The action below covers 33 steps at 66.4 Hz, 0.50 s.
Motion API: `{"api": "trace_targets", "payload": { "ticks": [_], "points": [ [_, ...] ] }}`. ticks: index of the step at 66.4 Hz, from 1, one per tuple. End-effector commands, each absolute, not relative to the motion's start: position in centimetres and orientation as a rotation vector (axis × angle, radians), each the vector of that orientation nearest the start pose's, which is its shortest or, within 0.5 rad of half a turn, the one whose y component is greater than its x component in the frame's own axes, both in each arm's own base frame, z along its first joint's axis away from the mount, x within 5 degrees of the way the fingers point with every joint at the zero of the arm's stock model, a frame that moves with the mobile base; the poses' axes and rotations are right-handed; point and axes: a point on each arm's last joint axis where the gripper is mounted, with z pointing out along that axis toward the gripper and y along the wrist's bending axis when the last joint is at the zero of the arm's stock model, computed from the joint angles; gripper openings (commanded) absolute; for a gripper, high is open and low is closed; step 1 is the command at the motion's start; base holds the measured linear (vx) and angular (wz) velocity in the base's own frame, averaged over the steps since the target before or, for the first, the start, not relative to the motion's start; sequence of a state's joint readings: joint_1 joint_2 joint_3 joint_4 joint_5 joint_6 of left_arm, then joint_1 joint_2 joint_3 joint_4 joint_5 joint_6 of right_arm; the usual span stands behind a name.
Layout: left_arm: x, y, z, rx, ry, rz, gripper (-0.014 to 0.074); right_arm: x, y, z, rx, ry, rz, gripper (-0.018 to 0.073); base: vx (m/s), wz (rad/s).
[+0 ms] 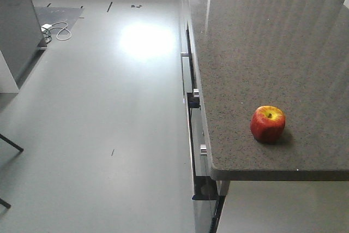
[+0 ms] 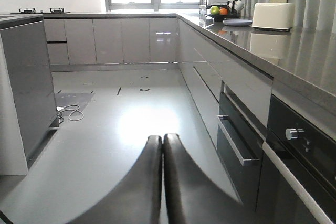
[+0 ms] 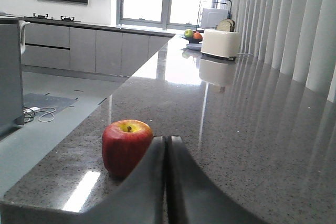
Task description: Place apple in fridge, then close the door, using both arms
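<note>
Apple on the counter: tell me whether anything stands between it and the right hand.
Nothing visible does. In the right wrist view the apple sits on bare countertop just ahead of the right hand, slightly to its left, and the hand is shut. The toaster stands far beyond the apple, out of the path.

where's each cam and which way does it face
Exterior front: high, tilted down at floor and counter with apple; no robot visible.
Left wrist: counter height, over floor, facing along cabinets; shut left fingers below.
Right wrist: counter height, facing apple and toaster; shut right fingers below.
Shared: apple, front and right wrist.
</note>
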<state>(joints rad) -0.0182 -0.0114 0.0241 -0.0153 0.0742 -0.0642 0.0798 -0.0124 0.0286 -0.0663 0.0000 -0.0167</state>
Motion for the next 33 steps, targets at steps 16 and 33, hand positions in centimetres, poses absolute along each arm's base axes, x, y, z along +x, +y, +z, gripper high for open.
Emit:
{"api": "trace_targets", "payload": {
  "ticks": [16, 33],
  "points": [
    [5.42, -0.10, 21.23, -0.049, 1.464, -0.085, -0.0006, 5.43, 0.48, 21.28, -0.123, 1.405, -0.004, -0.0010, 0.00, 0.00],
    [5.42, -0.10, 21.23, -0.049, 1.464, -0.085, -0.0006, 5.43, 0.48, 21.28, -0.123, 1.405, -0.004, -0.0010, 0.00, 0.00]
  ]
}}
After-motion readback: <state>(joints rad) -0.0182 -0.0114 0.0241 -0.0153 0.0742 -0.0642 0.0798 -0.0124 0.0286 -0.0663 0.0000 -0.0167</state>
